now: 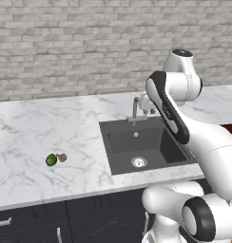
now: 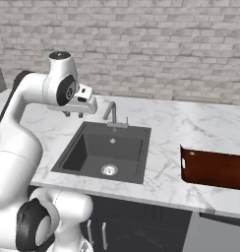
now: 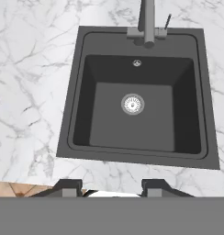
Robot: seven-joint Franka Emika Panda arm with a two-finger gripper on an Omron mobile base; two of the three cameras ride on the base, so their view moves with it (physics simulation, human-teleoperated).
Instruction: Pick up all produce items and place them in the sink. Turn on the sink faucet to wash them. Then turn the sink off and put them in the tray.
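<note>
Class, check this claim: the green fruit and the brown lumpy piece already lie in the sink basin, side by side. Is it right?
Not right. The left base view shows the green fruit and brown lumpy piece side by side on the marble counter, left of the sink, not in it.

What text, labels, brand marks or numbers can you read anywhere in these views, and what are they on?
None: no readable words, numbers or signs appear in any view.
The sink, the sink faucet and the tray are unmarked.
The marble counter and the brick wall carry only veining and mortar lines.
The green fruit and the tan-brown piece have no stickers.
</note>
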